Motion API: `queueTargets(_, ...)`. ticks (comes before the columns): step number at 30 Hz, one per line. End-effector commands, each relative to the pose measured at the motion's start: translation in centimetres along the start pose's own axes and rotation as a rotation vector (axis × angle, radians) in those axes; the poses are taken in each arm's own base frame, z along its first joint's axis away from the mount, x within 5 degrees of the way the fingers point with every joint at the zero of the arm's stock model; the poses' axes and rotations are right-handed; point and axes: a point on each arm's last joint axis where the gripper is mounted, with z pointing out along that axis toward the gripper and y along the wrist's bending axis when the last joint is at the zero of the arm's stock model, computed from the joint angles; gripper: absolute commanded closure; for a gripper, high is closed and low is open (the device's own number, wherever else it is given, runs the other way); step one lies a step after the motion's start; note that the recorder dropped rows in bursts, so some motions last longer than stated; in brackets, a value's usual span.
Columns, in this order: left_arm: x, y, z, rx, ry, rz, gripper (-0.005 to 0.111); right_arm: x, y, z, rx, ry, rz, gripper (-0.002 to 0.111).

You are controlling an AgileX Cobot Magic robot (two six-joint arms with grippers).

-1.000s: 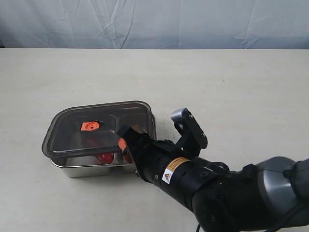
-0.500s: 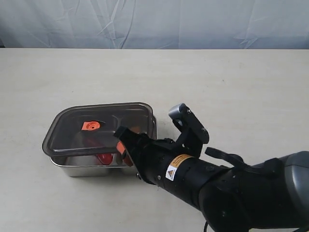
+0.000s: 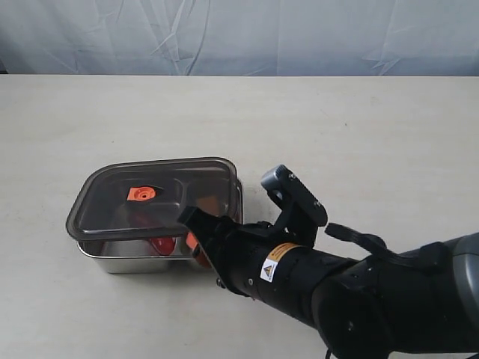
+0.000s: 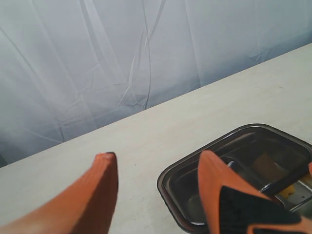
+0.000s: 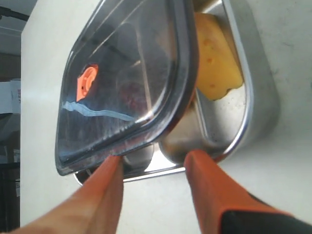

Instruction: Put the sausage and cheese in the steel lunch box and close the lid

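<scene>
Sausage (image 3: 163,244) and cheese (image 5: 214,63) sit in the lunch box (image 3: 142,263), so I reckon my half-spread, empty right gripper (image 5: 151,163) must next seat the crooked lid (image 3: 150,198) squarely.

A broad, pale cream table (image 3: 359,127) with a matte, faintly mottled top fills the frame from the upper quarter down to the bottom edge. One thing rests directly on it: a steel lunch box (image 3: 135,263), sitting flat in the lower left of the frame, its long side running roughly across the picture, its shiny wall touching the tabletop.
</scene>
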Motion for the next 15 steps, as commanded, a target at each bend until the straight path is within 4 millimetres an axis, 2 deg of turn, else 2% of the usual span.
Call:
queueTargets(1, -0.3, 0.0, -0.2, 0.001, -0.025, -0.004, 0.058, 0.2, -0.2, -0.2, 0.024, 0.034, -0.042, 0.065)
queueTargets(9, -0.3, 0.0, -0.2, 0.001, -0.025, -0.004, 0.058, 0.3, 0.0, -0.4, 0.019, 0.054, -0.077, 0.065)
queueTargets(15, -0.3, 0.0, -0.2, 0.001, -0.025, -0.004, 0.058, -0.2, 0.9, -2.0, -0.027, 0.056, -0.123, 0.065)
